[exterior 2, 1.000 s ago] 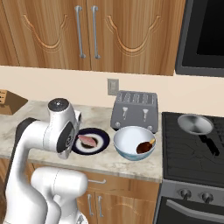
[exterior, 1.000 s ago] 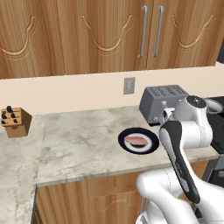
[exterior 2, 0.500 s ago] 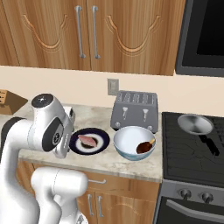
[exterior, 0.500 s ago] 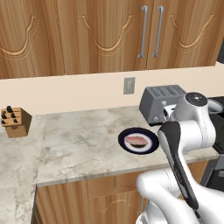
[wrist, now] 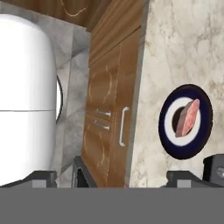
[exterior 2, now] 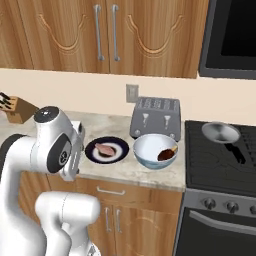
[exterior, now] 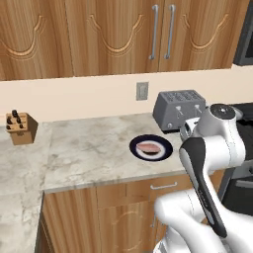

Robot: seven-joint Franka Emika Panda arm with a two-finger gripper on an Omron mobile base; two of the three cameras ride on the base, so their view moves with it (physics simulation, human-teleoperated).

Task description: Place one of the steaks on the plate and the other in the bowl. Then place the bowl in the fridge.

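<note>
The toaster (exterior 2: 155, 118) stands at twelve o'clock of the bowl (exterior 2: 155, 150), which holds the dark steak (exterior 2: 167, 153); the pale steak (exterior: 150, 147) lies on the plate (exterior: 150, 148). The right base view adds a pan (exterior 2: 221, 132) on the stove (exterior 2: 220, 160); the left base view a knife block (exterior: 21, 127); the gripper (wrist: 111, 178) hangs released above the cabinet front.

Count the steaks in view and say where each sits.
2. The pale pink steak lies on the plate; the dark steak lies in the bowl beside it.
</note>
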